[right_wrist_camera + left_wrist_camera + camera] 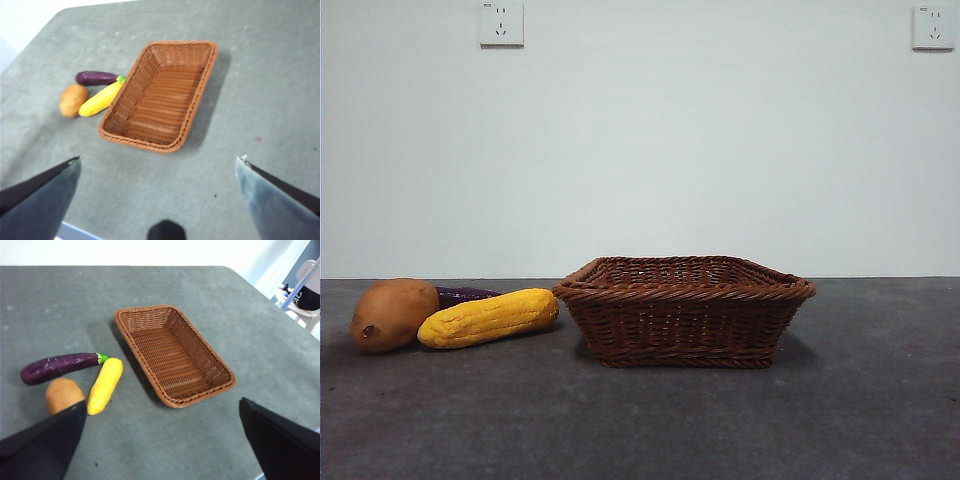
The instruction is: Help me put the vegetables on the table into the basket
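**Three vegetables beside an empty basket, left arm the closer one**

We see all three vegetables lying on the dark grey speckled table [880,420], clustered just beside one long side of the shallow reddish-brown woven wicker basket [172,352], which holds nothing yet. The yellow corn cob [104,385] lies nearest the basket, its tip close to the rim, its long axis slanting toward the basket's side. The rounded orange-brown potato [64,394] sits next to the corn, and the slim dark purple eggplant with green stem [60,366] lies behind them, its stem end touching or almost touching the corn.

Our left gripper [160,440] hangs above the table with its jaws spread wide and nothing held; the potato shows right at the edge of one jaw, so we judge this arm the nearer one for the first pick. Our right gripper [157,192] is likewise wide open and empty, raised well away, with the basket between it and the vegetables.
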You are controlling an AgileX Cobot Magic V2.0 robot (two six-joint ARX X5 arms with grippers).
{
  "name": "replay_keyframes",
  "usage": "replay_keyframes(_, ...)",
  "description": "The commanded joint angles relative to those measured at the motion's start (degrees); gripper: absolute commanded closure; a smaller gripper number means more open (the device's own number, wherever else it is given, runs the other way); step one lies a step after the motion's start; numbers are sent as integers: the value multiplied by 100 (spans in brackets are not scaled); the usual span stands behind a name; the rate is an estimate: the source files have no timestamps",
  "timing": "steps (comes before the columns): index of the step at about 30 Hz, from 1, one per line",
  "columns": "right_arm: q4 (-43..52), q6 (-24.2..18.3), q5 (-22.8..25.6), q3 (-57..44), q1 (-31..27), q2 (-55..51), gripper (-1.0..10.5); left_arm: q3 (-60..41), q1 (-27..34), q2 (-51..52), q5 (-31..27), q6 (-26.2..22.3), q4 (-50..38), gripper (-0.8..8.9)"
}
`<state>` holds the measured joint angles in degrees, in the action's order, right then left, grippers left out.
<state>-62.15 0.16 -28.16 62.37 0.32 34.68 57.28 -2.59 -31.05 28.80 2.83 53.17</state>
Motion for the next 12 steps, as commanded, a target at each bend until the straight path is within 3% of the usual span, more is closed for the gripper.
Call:
replay_keyframes(1, -13, -26, -42, 15, 11, 50, 369, -11, -13, -11, 13, -52, -9, 238)
replay_keyframes(7, 339, -24, -57, 42, 11, 634, 371, -7, -13, -195, 15, -52, -186, 238)
replay_keyframes(12, 866, -24, -254, 391, 46, 2063, 376, -7, -13, -452, 15, -55, -195, 239)
